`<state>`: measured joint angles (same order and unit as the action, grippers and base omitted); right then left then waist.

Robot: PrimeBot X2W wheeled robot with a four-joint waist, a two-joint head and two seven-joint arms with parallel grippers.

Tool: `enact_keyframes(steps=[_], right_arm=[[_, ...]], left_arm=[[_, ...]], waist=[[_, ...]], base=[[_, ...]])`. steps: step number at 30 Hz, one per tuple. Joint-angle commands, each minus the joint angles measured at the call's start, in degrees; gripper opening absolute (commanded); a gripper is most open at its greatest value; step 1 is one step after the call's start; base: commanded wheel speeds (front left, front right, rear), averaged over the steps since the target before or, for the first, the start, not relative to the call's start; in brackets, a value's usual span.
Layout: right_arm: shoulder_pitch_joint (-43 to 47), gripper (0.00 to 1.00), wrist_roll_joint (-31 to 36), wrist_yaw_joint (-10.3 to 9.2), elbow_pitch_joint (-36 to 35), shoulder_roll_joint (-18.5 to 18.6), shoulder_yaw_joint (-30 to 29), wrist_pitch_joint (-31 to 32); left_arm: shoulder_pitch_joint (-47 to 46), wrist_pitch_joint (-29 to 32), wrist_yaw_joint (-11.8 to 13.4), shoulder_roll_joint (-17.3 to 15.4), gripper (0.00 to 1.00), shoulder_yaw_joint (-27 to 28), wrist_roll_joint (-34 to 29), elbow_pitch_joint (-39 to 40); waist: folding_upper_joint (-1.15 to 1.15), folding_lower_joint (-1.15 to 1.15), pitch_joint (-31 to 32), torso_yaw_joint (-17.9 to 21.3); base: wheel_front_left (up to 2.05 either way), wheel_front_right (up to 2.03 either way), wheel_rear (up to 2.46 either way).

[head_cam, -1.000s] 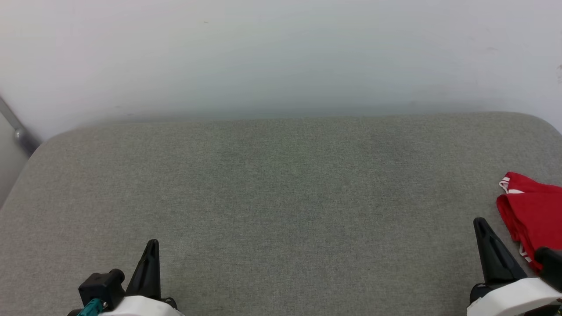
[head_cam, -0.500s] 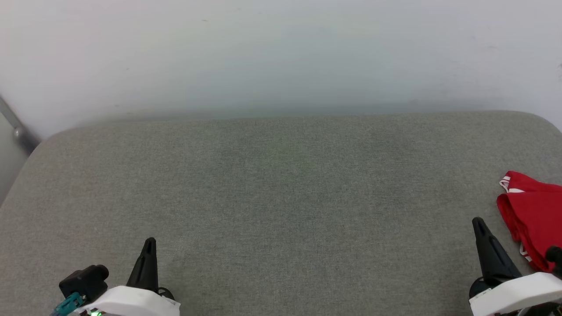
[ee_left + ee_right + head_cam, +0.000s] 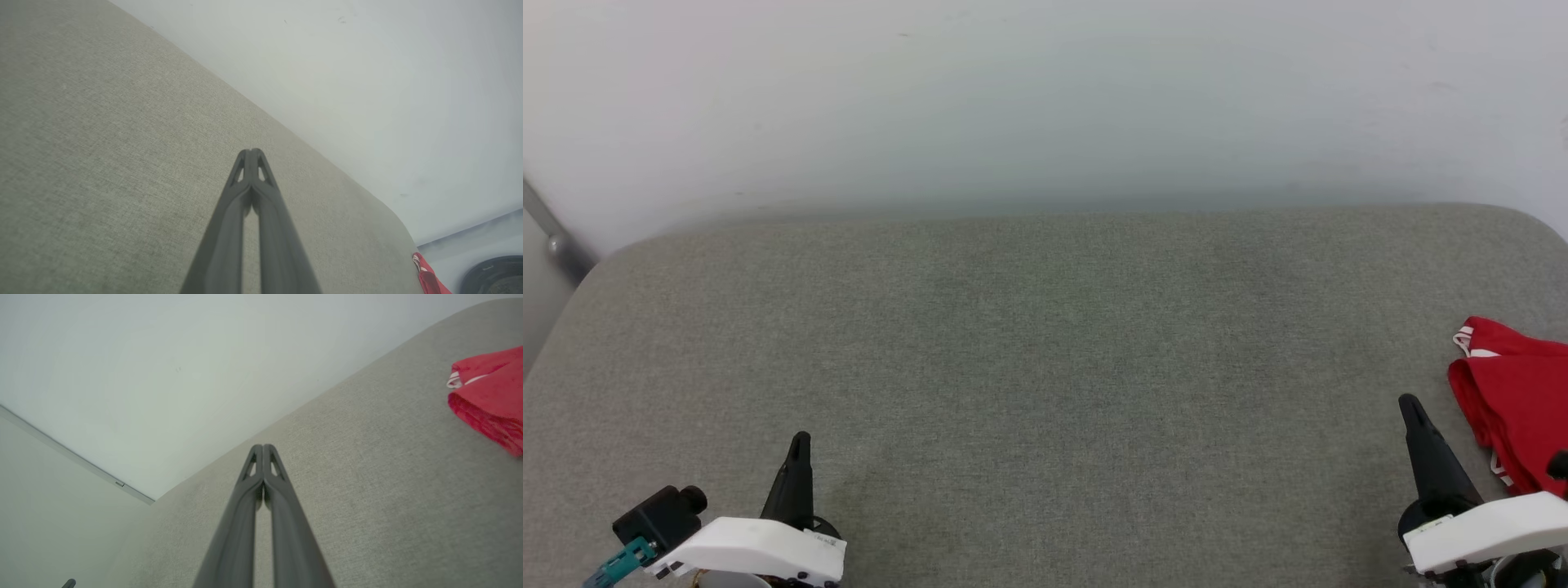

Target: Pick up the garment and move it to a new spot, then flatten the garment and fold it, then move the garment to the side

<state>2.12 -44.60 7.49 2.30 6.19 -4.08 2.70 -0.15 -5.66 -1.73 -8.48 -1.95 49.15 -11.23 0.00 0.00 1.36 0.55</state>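
Head view shows the garment (image 3: 1515,400) lying at the right edge of the grey cushion (image 3: 1045,351), unmoved since before; the left gripper (image 3: 800,445) and right gripper (image 3: 1409,408) (both with fingers pressed together, holding nothing) have moved forward slightly

Open grey woven-fabric surface (image 3: 1045,367) stretches across the centre and left of the frame before me; a folded red jersey garment (image 3: 1515,400) with white trim lies off to the side at the right edge, and a pale wall (image 3: 1045,98) closes off the top.
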Motion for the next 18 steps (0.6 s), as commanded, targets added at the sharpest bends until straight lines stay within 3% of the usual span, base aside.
enact_keyframes(steps=[1, 18], right_arm=[[-1.78, 0.00, -2.88, 0.01, 0.16, -0.15, -0.30, 0.22], [-3.66, 0.00, -14.70, 0.01, 3.18, -0.99, -0.89, 1.23]], left_arm=[[-1.65, 0.63, -0.57, 0.11, 0.00, 0.72, 2.51, 0.40], [-3.02, 3.72, -1.97, 1.53, 0.00, 2.84, 13.22, -0.42]], waist=[[0.00, 0.00, -0.04, -0.02], [0.00, 0.00, -0.34, -0.12]], base=[[0.00, 0.00, 0.00], [0.00, 0.00, 0.00]])
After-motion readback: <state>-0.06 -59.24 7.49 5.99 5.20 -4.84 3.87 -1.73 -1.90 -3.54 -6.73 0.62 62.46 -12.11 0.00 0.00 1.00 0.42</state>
